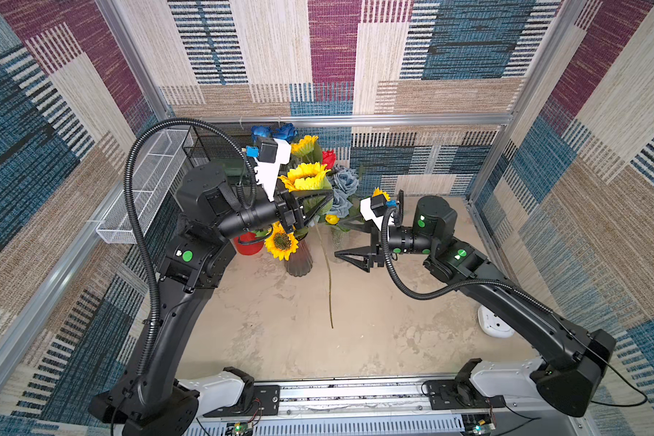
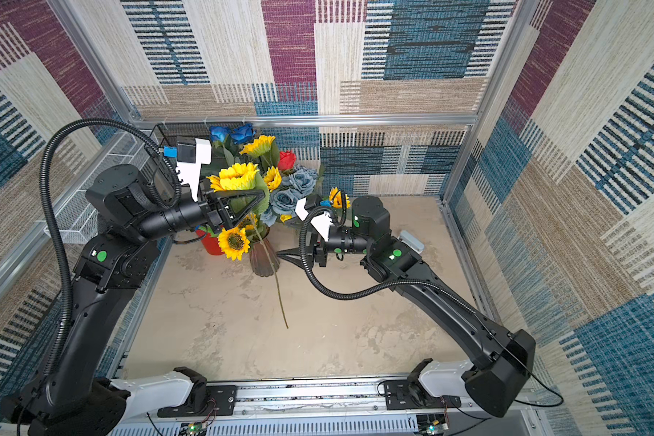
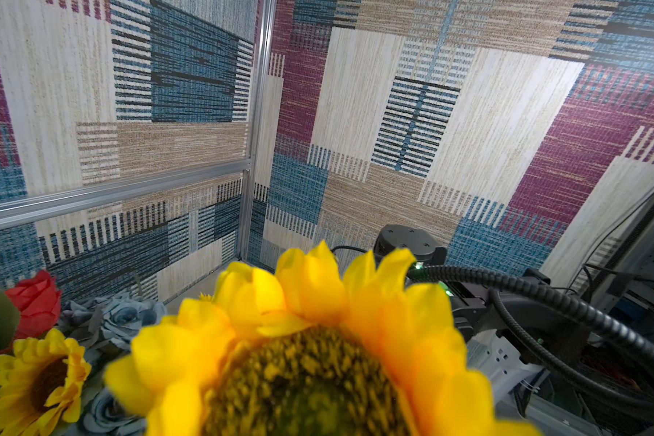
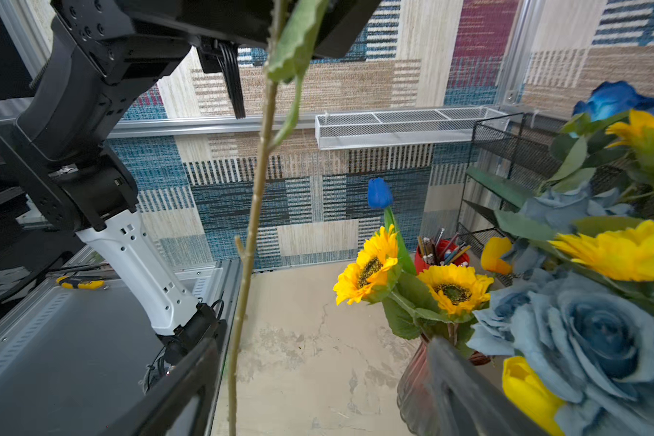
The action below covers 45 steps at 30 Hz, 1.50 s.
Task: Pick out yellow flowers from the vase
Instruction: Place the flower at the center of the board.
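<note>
Left pincer (image 1: 318, 211) half open, right pincer (image 1: 337, 240) wide

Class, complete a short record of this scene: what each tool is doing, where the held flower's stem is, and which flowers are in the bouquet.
left tool: holding a sunflower, above the vase
stem: outside the vase, hanging down in front of it
right tool: open, holding nothing, beside the vase
bouquet, yellow: other sunflowers, yellow tulip bud
bouquet, other: grey-blue roses, red rose
</note>
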### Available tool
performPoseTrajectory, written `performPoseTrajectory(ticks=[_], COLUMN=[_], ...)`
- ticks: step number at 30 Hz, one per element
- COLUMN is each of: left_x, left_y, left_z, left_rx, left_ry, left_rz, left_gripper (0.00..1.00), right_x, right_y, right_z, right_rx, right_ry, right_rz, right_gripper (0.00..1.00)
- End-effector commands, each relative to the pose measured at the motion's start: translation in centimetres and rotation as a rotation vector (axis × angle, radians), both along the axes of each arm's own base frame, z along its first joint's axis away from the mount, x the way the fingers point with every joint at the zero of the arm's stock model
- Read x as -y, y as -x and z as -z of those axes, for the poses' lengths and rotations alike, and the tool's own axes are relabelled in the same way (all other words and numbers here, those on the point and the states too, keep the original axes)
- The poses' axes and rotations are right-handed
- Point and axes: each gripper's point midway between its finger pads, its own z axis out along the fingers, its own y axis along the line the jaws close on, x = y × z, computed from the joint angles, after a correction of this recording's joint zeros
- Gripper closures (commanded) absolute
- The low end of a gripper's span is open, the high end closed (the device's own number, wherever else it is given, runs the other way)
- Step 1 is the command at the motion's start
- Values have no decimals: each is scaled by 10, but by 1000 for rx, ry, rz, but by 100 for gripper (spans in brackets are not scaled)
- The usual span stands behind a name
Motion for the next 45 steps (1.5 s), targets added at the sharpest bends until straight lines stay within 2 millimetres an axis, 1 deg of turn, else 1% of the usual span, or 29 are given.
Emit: performPoseTrajectory(ticks=[1, 5, 9, 12, 15, 20, 22, 23, 26, 28, 29, 31, 32, 33, 34, 35, 37, 41, 43, 45], left_x=[0, 2, 4, 8, 11, 13, 13, 13, 12, 12, 12, 12, 12, 13, 14, 15, 17, 19, 19, 18], left_y=[0, -3, -9, -11, -9, -6, -6, -5, -4, -4, -3, -3, -3, -2, 0, 1, 2, 10, 9, 8], left_z=[-10, -11, -11, -9, -11, -13, -12, -13, -13, -14, -14, -13, -13, -12, -11, -9, -7, -4, -1, 1], left_rx=[72, 86, 101, 108, 115, 130, 131, 133, 138, 140, 143, 145, 146, 149, 156, 156, 152, 162, 152, 143], left_ry=[12, 18, 15, 25, 32, 30, 31, 32, 33, 33, 33, 31, 29, 25, 18, 12, 3, -7, -16, -24], left_rz=[-12, -27, -52, -44, -32, -20, -22, -23, -25, -23, -21, -19, -18, -10, 1, 11, 21, 63, 64, 54], left_gripper=[41, 40, 40, 40, 40, 40, 40, 40, 39, 39, 39, 37, 34, 22, 4, 0, 0, 1, 0, 0], right_x=[-7, -17, -25, -30, -33, -36, -37, -38, -40, -40, -40, -39, -39, -38, -36, -34, -30, -21, -13, -2], right_y=[16, 26, 34, 33, 30, 24, 21, 21, 20, 20, 19, 19, 18, 16, 16, 15, 12, 0, -4, -14], right_z=[-5, -4, 1, 3, 6, 3, 2, 2, 3, 2, 2, 0, -1, -2, -4, -5, -7, -15, -20, -22], right_rx=[2, -21, -41, -50, -58, -60, -70, -71, -83, -82, -84, -82, -87, -93, -92, -92, -91, -93, -86, -88], right_ry=[-11, 4, 14, 15, 19, 20, 18, 18, 22, 20, 21, 16, 15, 12, 8, 4, -8, -36, -59, -76], right_rz=[-109, -178, -216, -225, -226, -221, -218, -221, -231, -233, -228, -222, -216, -208, -205, -204, -192, -150, -125, -78], right_gripper=[15, 24, 24, 26, 34, 57, 75, 80, 89, 97, 100, 100, 100, 100, 100, 100, 100, 100, 100, 100])
